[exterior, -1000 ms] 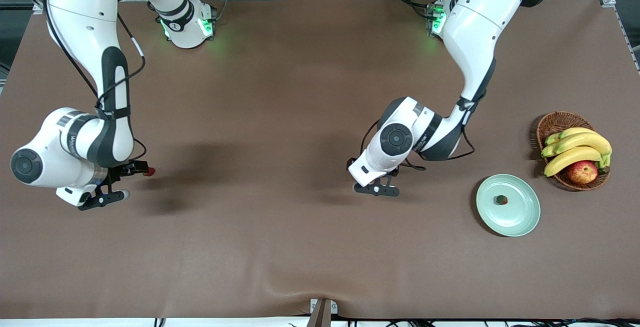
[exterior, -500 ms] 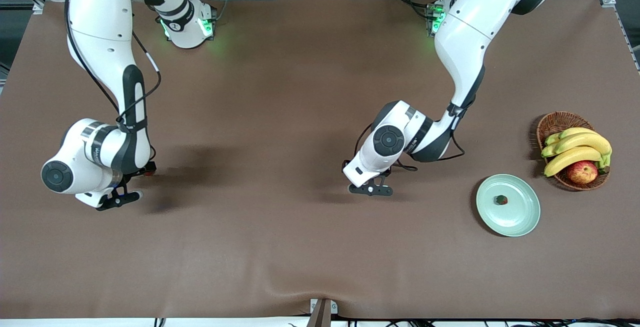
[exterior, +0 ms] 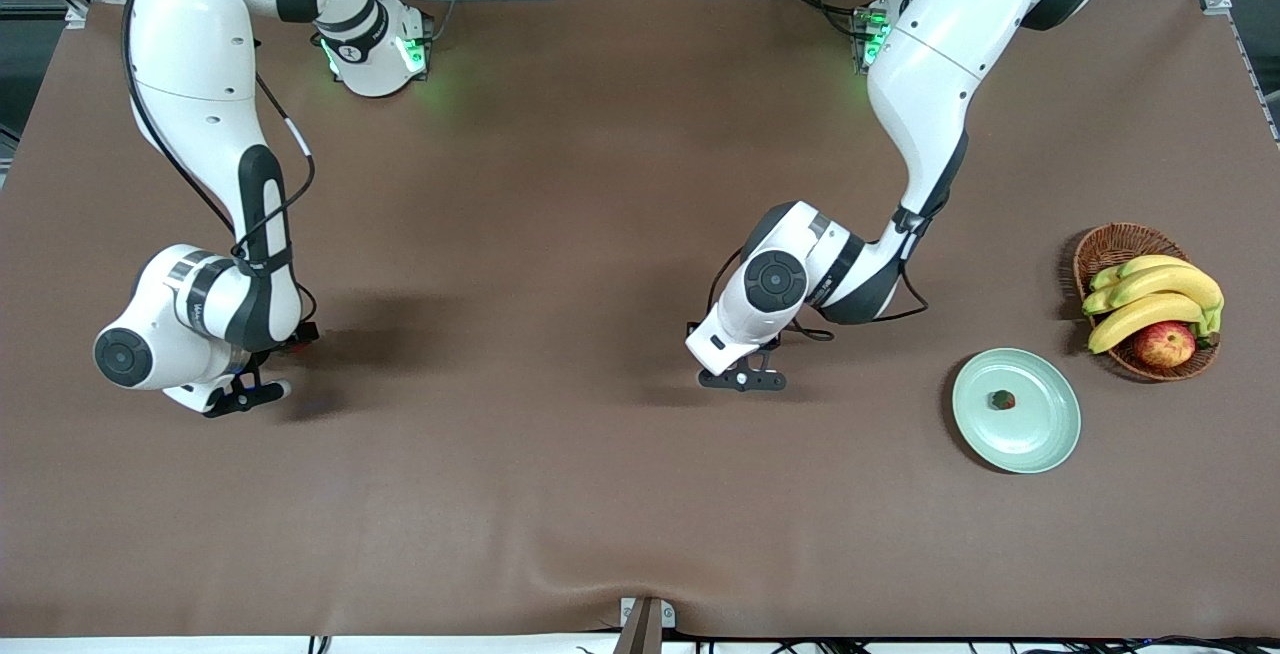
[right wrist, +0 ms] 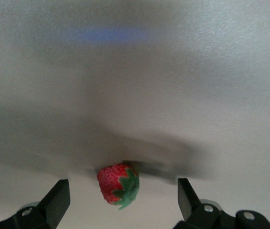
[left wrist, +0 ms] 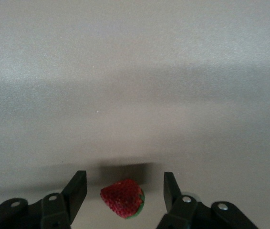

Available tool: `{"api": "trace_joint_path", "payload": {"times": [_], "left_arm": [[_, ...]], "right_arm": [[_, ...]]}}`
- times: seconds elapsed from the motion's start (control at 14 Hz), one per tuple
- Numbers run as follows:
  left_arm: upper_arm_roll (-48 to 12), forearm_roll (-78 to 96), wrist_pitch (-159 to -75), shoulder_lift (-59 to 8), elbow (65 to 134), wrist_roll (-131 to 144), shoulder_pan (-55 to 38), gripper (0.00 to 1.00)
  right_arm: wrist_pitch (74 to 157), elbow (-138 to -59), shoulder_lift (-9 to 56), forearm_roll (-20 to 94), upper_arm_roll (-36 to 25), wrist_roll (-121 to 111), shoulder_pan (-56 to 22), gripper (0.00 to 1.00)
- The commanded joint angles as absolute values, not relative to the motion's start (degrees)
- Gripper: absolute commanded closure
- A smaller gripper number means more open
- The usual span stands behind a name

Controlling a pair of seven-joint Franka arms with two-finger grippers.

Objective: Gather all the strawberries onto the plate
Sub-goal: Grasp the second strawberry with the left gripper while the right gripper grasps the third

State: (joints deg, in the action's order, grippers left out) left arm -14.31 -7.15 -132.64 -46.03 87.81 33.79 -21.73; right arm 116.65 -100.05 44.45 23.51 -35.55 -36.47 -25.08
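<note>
One small red strawberry (exterior: 1002, 399) sits in the mint-green plate (exterior: 1045, 444); both pincers (left wrist: 124, 191) (right wrist: 123, 193) gape around two more berries (left wrist: 122, 198) (right wrist: 118, 184), nothing gripped yet.

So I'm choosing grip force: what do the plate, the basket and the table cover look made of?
Plate: seemingly glazed ceramic or hard plastic; pale mint, smooth and glossy. Basket: woven wicker, brown, with visible weave along its rim. Table cover: probably a soft matte brown mat or cloth; it ripples near the front edge.
</note>
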Motion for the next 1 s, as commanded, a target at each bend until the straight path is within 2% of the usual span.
{"api": "trace_joint_path", "payload": {"times": [0.0,0.07,0.14,0.21,0.36,0.64,0.93], "left_arm": [[-13.9,-8.7,-132.6,-46.2,87.7,35.3,-22.2,0.32],[-13.9,-8.7,-132.6,-46.1,88.2,35.3,-22.2,0.34],[-13.9,-8.7,-132.5,-46.0,88.6,35.3,-22.1,0.39],[-13.9,-8.7,-132.5,-46.0,88.8,35.2,-22.0,0.44],[-13.9,-8.7,-132.5,-46.0,88.9,35.2,-22.1,0.59],[-13.9,-8.7,-132.2,-45.4,88.6,35.1,-22.0,0.81],[-13.8,-9.3,-128.2,-44.3,86.2,32.1,-20.2,0.82]], "right_arm": [[117.3,-101.2,43.8,23.6,-35.0,-37.0,-24.7,0.31],[117.2,-101.2,43.8,23.6,-35.0,-36.7,-24.6,0.63],[117.0,-101.2,43.8,23.6,-35.0,-36.7,-24.7,0.84],[116.9,-101.2,43.8,23.6,-35.0,-36.7,-24.8,1.00],[116.9,-101.0,43.6,24.3,-35.0,-36.7,-24.9,1.00],[116.6,-99.8,40.2,27.7,-35.0,-37.0,-28.1,1.00],[115.3,-97.1,35.9,27.9,-34.9,-36.5,-32.3,1.00]]}}
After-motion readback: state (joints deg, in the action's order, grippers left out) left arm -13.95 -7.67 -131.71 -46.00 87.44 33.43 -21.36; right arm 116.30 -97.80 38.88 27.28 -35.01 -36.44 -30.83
